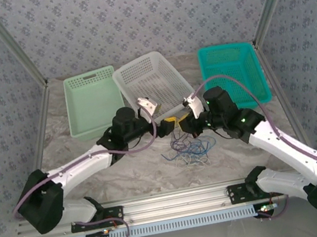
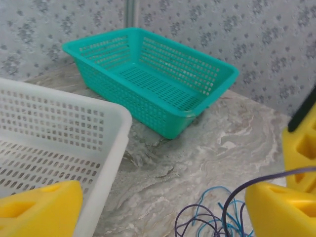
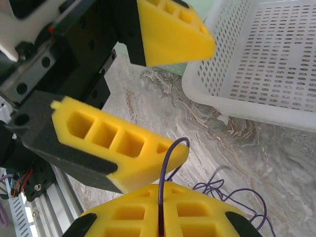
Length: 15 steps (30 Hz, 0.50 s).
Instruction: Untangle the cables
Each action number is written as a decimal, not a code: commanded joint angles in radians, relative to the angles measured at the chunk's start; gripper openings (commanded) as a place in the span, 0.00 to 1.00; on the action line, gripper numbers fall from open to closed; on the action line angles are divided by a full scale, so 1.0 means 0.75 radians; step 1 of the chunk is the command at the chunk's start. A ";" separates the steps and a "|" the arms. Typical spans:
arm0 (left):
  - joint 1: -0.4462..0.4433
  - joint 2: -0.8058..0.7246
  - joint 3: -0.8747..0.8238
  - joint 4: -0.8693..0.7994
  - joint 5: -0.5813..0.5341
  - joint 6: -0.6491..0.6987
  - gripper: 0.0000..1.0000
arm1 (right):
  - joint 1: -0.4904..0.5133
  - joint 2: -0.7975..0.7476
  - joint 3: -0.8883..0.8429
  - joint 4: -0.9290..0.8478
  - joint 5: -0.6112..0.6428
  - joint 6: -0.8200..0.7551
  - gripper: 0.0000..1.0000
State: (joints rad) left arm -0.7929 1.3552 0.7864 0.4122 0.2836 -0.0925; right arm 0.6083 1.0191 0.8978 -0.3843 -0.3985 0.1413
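Observation:
The cables [image 1: 189, 148] lie in a loose blue and dark purple tangle on the marbled table in front of both arms. My right gripper [image 3: 160, 190] is shut on one dark purple cable [image 3: 165, 168], which arches up out of its yellow pads. That strand curls against the tip of the lower of the left gripper's fingers [image 3: 123, 143]. My left gripper [image 2: 163, 197] is open, wide apart, well above the table. The purple cable [image 2: 247, 186] crosses beside its right finger, with the tangle [image 2: 207, 217] below. In the top view the left gripper [image 1: 167, 123] and right gripper [image 1: 183, 125] nearly touch.
Three baskets stand behind the grippers: a pale green basket [image 1: 88, 77] at left, a white basket [image 1: 117, 76] in the middle, close to the left gripper, and a teal basket [image 1: 226, 47] at right. Patterned walls enclose the table; a metal rail runs along the near edge.

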 commanded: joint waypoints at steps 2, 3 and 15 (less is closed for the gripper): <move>-0.016 0.044 0.089 0.019 0.158 0.023 0.79 | -0.042 -0.047 -0.017 0.062 -0.049 0.026 0.11; -0.017 0.050 0.089 0.021 0.177 0.022 0.79 | -0.052 -0.054 -0.020 0.063 -0.044 0.026 0.11; -0.027 0.147 0.148 0.024 0.217 0.005 0.63 | -0.115 -0.088 -0.098 0.157 -0.185 0.091 0.12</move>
State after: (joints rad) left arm -0.8043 1.4452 0.8486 0.4191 0.4175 -0.0937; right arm 0.5274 0.9684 0.8413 -0.3092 -0.4759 0.1795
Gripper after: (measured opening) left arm 0.638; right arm 0.122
